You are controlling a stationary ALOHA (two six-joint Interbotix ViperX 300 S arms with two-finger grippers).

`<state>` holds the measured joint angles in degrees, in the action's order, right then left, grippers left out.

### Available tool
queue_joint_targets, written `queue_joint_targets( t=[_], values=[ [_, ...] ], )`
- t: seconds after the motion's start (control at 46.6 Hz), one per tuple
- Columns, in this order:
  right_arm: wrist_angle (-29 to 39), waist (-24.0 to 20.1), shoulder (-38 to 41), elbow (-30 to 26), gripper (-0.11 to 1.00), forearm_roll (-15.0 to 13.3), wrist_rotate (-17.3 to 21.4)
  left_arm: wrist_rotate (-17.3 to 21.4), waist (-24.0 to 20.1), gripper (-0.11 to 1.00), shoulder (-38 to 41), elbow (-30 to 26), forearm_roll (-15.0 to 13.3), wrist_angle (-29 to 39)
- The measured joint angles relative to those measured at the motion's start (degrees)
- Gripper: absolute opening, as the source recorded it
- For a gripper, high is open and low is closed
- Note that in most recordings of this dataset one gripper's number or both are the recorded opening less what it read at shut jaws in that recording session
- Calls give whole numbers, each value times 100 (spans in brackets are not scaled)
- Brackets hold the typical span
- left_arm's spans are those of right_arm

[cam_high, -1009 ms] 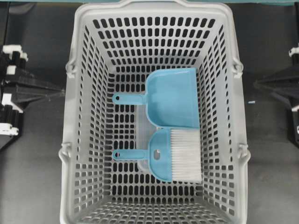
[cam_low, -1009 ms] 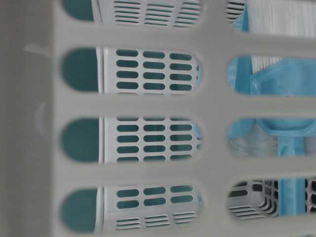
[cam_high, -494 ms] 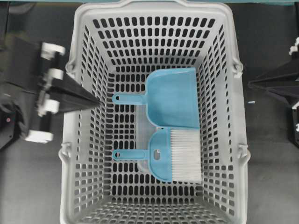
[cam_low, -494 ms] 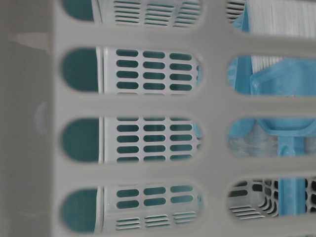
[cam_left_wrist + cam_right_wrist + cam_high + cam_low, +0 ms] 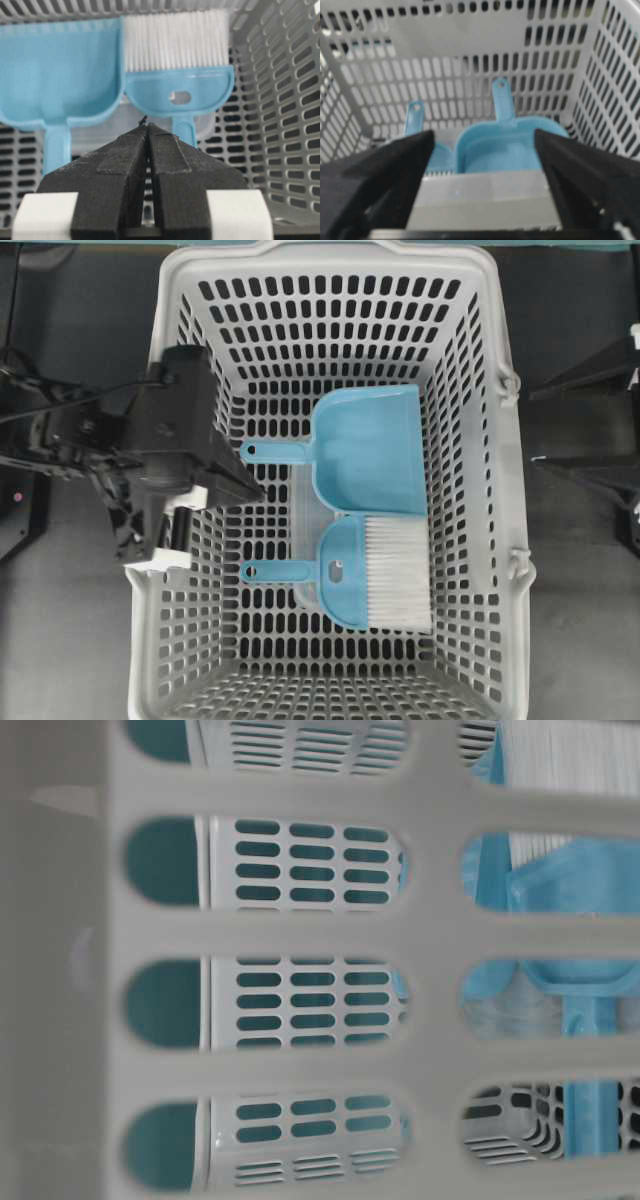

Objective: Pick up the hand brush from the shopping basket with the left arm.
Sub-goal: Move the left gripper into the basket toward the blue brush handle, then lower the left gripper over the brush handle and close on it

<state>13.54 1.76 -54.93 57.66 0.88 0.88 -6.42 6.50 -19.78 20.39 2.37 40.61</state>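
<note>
The hand brush [image 5: 365, 575], light blue with white bristles, lies on the floor of the grey shopping basket [image 5: 145, 640], its handle pointing left. My left gripper [image 5: 260, 494] is shut and empty. It reaches over the basket's left wall, above and left of the brush handle. In the left wrist view the shut gripper [image 5: 148, 127] points between the brush [image 5: 180, 92] and the dustpan [image 5: 55, 75]. My right gripper [image 5: 532, 429] is open, outside the basket's right wall. In its wrist view the right gripper [image 5: 482, 145] stands wide apart over the rim.
A light-blue dustpan [image 5: 370, 450] lies just behind the brush, touching its bristles. A clear plastic piece [image 5: 305, 520] lies under both. The table-level view looks through the basket wall [image 5: 300, 930]; blue parts show at the right.
My left arm has swung in from the table's left edge over the basket's left wall, gripper still shut. My right gripper has opened. Brush and dustpan have not moved.
</note>
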Motion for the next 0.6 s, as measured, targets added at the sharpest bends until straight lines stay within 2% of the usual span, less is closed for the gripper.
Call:
queue_joint_targets(
  t=[0.064, 0.107, 0.193, 0.322, 0.408, 0.472, 0.601],
  values=[
    [9, 0, 26, 0, 79, 0, 9, -132, 0, 1, 132, -88, -9, 141],
    [9, 0, 26, 0, 77, 0, 18, -185, -9, 7, 211, -114, -9, 211],
    [0, 0, 44, 0, 77, 0, 35, -246, 0, 28, 343, -141, 0, 290],
    [-35, 0, 44, 0, 77, 0, 158, -255, 70, 68, 545, -193, -9, 387],
    [-70, 0, 44, 0, 77, 0, 229, -264, 185, 87, 738, -246, 0, 545],
    [-88, 0, 44, 18, 77, 0, 237, -272, 237, 90, 896, -308, 0, 686],
    [-185, 18, 44, 105, 77, 0, 237, -325, 316, 89, 1248, -492, -9, 896]
  ],
)
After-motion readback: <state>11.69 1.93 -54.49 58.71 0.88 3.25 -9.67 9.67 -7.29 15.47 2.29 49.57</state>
